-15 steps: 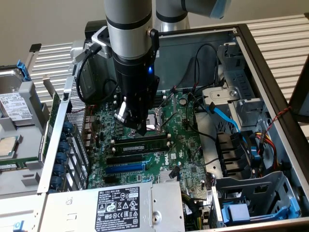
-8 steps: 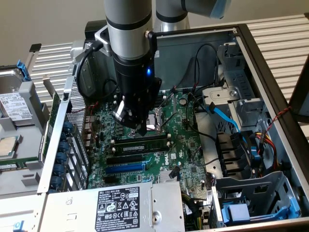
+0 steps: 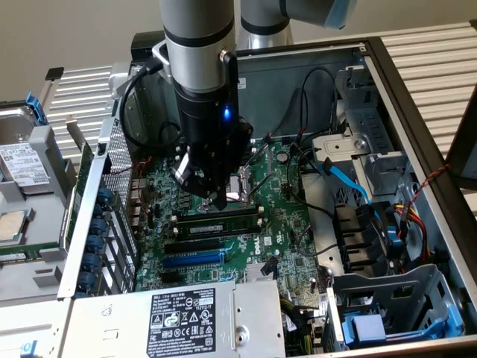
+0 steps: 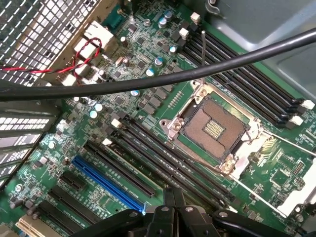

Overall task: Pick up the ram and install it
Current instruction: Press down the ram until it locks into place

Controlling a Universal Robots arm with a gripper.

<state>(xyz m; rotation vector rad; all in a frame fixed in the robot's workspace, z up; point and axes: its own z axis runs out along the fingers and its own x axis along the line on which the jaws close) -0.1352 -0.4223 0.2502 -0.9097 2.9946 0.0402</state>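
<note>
Hovering over the open computer case (image 3: pixel 417 112), the gripper (image 3: pixel 216 200) hangs just above the green motherboard (image 3: pixel 283 224), its jaws pressed together and pinching nothing. The ram (image 3: pixel 216 221) stands upright in a memory slot just below the fingertips, beside the bare processor socket (image 4: pixel 213 129) and near the blue slot (image 4: pixel 106 181). A black cable (image 4: pixel 163 79) crosses the wrist view above the board.

Matt green motherboard (image 4: pixel 163 98), glossy black cable (image 4: pixel 148 81), shiny metal socket frame (image 4: pixel 212 129), blue plastic slot (image 4: pixel 106 182)
</note>
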